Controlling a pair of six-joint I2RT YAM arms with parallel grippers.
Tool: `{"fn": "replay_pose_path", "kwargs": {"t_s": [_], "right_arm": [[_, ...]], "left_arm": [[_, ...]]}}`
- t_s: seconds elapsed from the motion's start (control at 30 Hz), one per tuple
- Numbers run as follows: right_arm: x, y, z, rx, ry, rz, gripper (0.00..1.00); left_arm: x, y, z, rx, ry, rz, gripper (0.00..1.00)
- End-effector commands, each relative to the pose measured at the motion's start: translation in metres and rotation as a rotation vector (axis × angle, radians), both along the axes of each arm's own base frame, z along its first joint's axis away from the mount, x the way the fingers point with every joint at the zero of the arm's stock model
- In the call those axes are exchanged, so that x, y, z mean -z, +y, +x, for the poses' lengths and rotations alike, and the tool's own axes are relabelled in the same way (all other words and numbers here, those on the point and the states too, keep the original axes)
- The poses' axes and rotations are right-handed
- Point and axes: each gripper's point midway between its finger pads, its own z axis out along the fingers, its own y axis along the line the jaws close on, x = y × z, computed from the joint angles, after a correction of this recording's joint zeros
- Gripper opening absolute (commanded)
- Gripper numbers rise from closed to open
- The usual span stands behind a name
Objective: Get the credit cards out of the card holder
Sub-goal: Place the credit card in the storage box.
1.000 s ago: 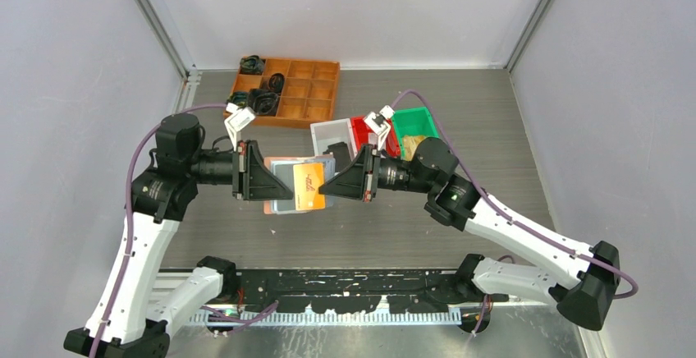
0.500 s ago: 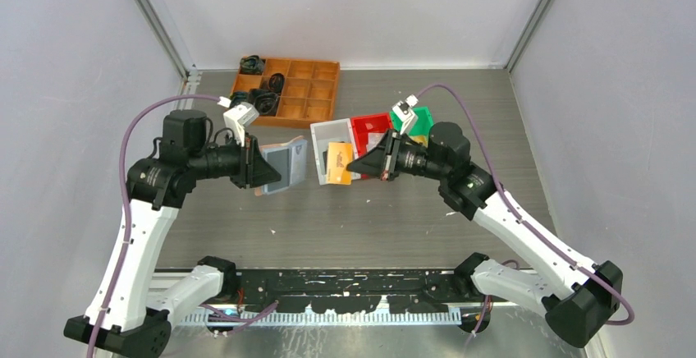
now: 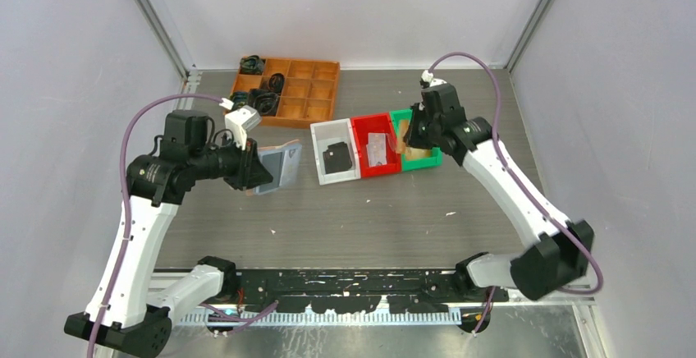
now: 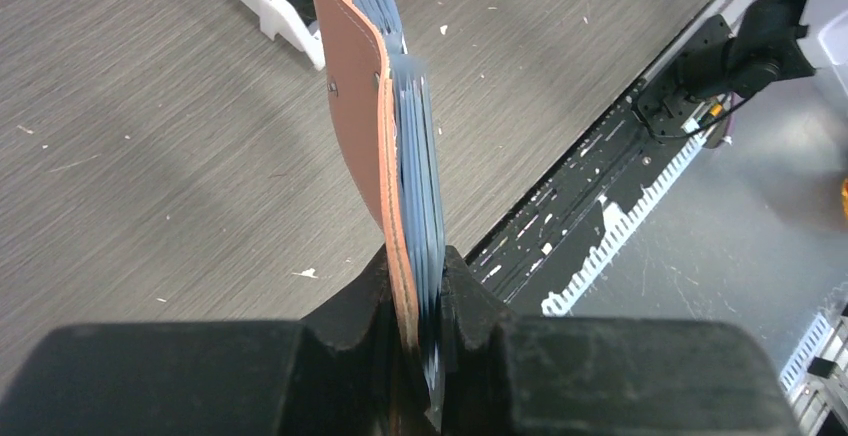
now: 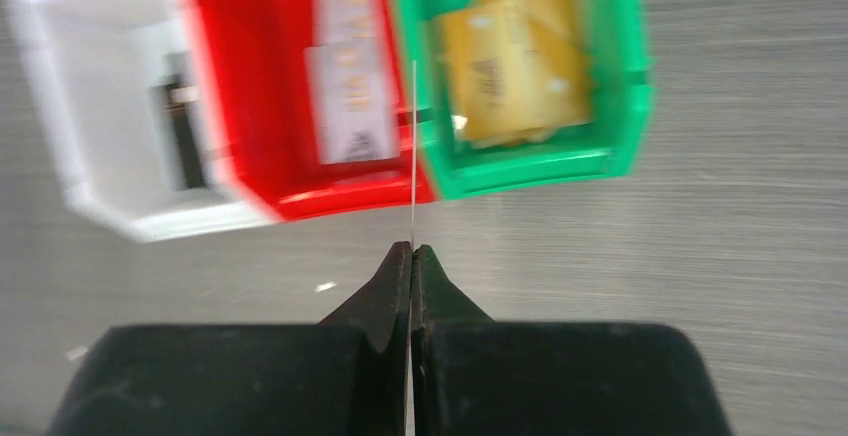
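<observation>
The salmon-pink card holder (image 4: 350,76) stands on edge, its bluish sleeves (image 4: 420,156) fanned beside the cover. My left gripper (image 4: 415,256) is shut on its lower end. From above, the card holder (image 3: 279,163) hangs over the table left of the bins, in the left gripper (image 3: 257,169). My right gripper (image 5: 411,248) is shut on a thin credit card (image 5: 413,156), seen edge-on as a pale line. It hovers over the wall between the red bin (image 5: 250,106) and the green bin (image 5: 620,106). In the top view the right gripper (image 3: 409,138) points down at the green bin (image 3: 418,116).
White cards with a dark stripe (image 5: 350,96) lie in the red bin, yellow-orange flat pieces (image 5: 520,66) in the green bin, and a black item (image 3: 336,159) in the white bin (image 3: 324,132). An orange compartment tray (image 3: 308,87) stands at the back left.
The right arm has carried the orange card from the middle of the table down and to the back right over the bins. The left gripper drew the card holder slightly left.
</observation>
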Motion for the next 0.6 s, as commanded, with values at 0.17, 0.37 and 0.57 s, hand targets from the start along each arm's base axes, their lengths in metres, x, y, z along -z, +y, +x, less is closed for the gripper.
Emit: {"fn": "replay_pose_path", "kwargs": {"t_s": [0.17, 0.37, 0.57], "right_arm": [[0.042, -0.064, 0.072, 0.140, 0.091, -0.338, 0.01], [0.064, -0.055, 0.104, 0.103, 0.127, -0.340, 0.01], [0.084, -0.032, 0.112, 0.008, 0.167, -0.257, 0.01]], "left_arm": [[-0.045, -0.021, -0.027, 0.138, -0.053, -0.158, 0.00], [-0.053, -0.027, -0.038, 0.179, -0.043, -0.203, 0.00], [-0.053, -0.028, -0.043, 0.197, -0.044, -0.218, 0.00]]}}
